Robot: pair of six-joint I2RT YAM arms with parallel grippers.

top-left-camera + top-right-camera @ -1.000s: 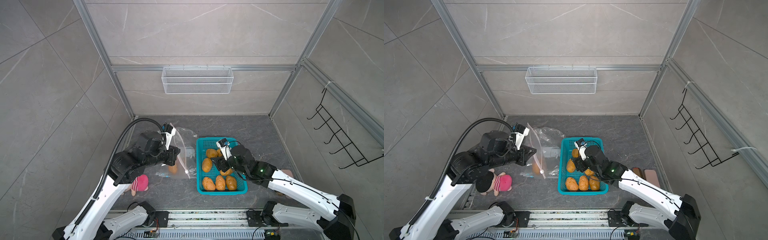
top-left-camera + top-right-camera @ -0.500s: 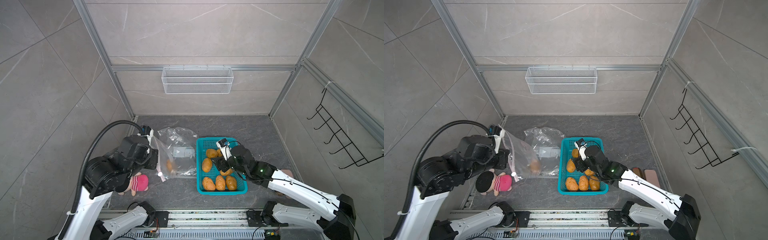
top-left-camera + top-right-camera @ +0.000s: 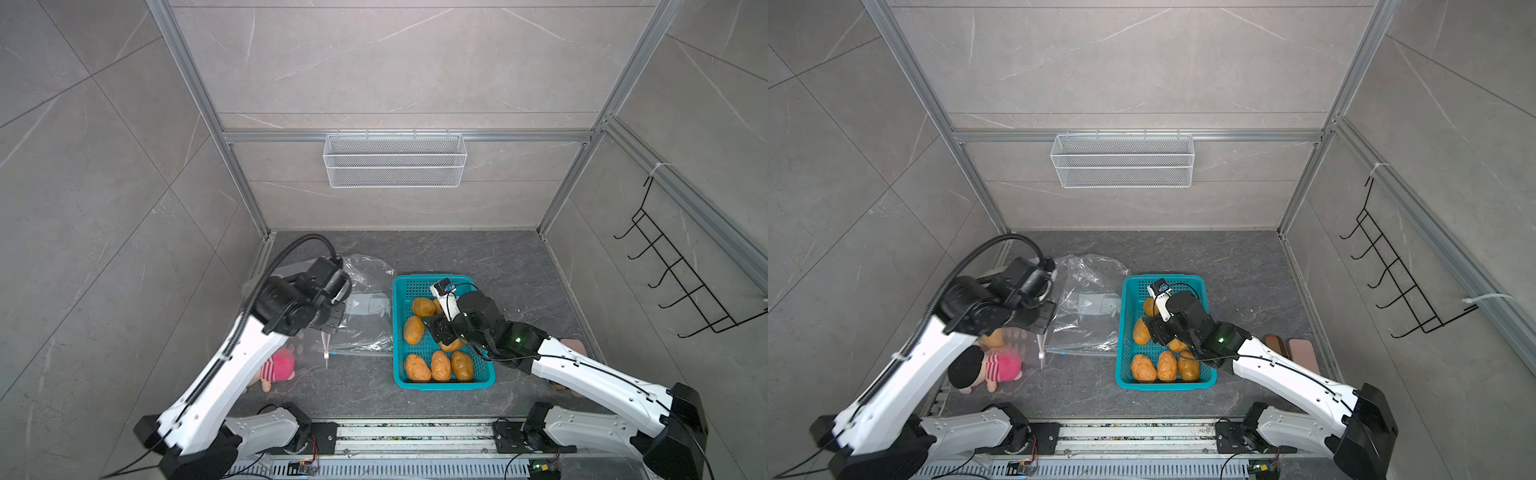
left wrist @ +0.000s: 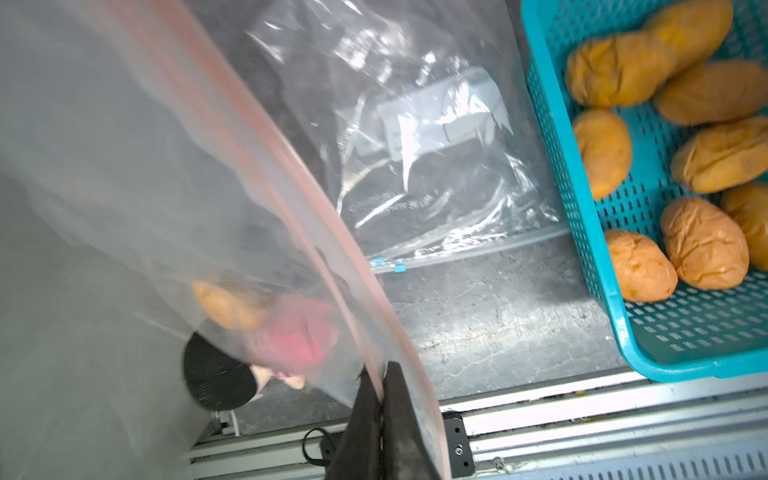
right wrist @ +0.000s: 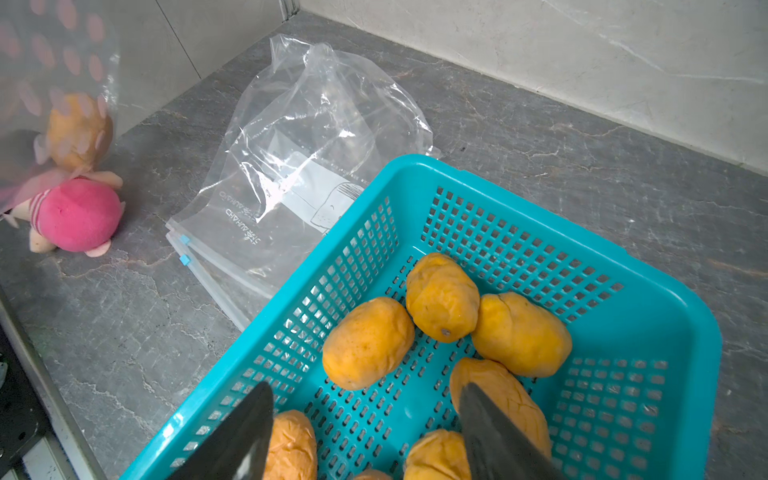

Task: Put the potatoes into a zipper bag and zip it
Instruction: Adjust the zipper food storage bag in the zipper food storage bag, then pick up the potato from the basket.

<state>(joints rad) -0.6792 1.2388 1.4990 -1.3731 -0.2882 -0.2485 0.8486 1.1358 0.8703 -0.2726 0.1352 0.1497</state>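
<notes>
"CHAHUA" brand print on flat zipper bag (image 5: 291,166) on table.

potatoes (image 5: 368,343): orange-tan, wrinkled skin. basket (image 3: 442,384): teal, slotted grid all over. lifted zipper bag (image 5: 62,62): clear, pink dots, pinkish zip strip. flat zipper bags (image 5: 291,174): clear, white label panel, white print, blue sliders (image 5: 185,259). plush toy (image 5: 77,214): hot pink, pink-white stripes, black top. tabletop (image 5: 540,124): dark grey marble, pale veins.

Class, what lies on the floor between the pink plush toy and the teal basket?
Flat clear zipper bags lie there, close beside the basket, with bare stone floor between them and the plush toy; the right wrist view shows this.
</notes>
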